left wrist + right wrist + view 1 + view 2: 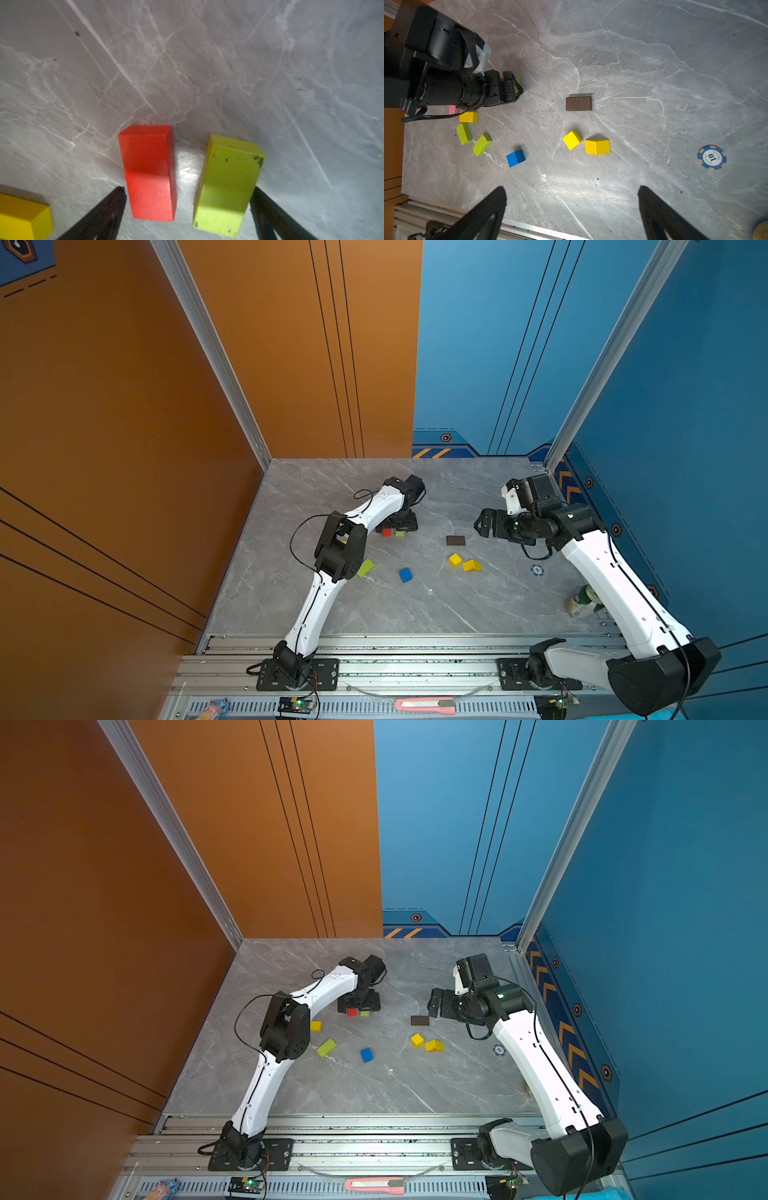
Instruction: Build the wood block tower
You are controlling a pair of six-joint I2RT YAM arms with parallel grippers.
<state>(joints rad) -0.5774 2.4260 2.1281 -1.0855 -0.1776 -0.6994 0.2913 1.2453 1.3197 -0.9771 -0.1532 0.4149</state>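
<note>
The wood blocks lie singly on the grey marble table (332, 614); no tower is in view. My left gripper (189, 188) points down, open, its fingers outside a red bar (148, 172) and a lime bar (228, 182) lying side by side between them, close to their outer faces. In both top views these two bars (387, 533) (365, 1013) peek from under it. A yellow bar (468, 117), pink bar (453, 109), two more lime bars (463, 133), blue cube (405, 575), yellow cube (455, 560), yellow prism (472, 566) and brown bar (455, 540) are scattered. My right gripper (572, 188) hovers open and empty, right of the brown bar.
A blue poker chip (712, 157) lies right of the blocks and a green-and-white can (584, 600) lies by the right arm. Orange and blue walls close in the table's left, back and right. A metal rail (415, 649) and a pink box cutter (424, 705) run along the front.
</note>
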